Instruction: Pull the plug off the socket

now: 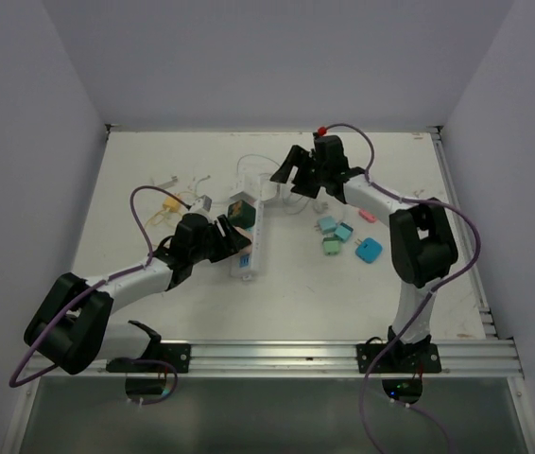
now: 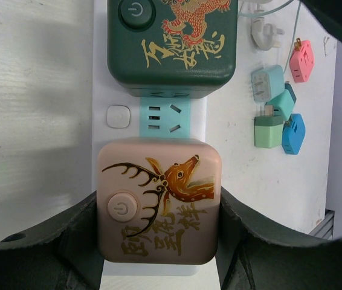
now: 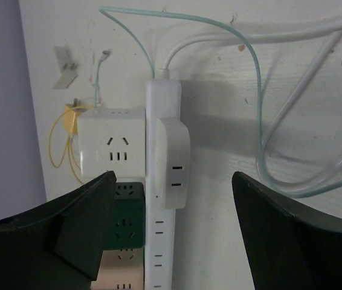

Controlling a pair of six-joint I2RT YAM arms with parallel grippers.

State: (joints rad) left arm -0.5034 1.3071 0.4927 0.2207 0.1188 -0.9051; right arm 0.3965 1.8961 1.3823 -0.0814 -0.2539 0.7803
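The white power strip (image 1: 248,257) lies mid-table, its cord end away from me. A pink cube plug with a deer drawing (image 2: 159,202) sits in it near its near end. My left gripper (image 2: 159,241) is shut on this pink plug, a finger (image 2: 50,241) pressed to each side. A dark green cube plug (image 2: 172,42) sits one outlet further, with a blue outlet (image 2: 166,118) bare between them. My right gripper (image 3: 171,229) is open, hovering astride the strip (image 3: 162,241) near a white cube adapter (image 3: 110,145) and a flat white plug (image 3: 176,160).
Several loose pastel plugs (image 1: 343,236) lie right of the strip; they also show in the left wrist view (image 2: 277,115). White and pale green cords (image 3: 267,121) loop beyond the strip's far end. A yellow cable (image 1: 168,203) and small plugs lie at back left.
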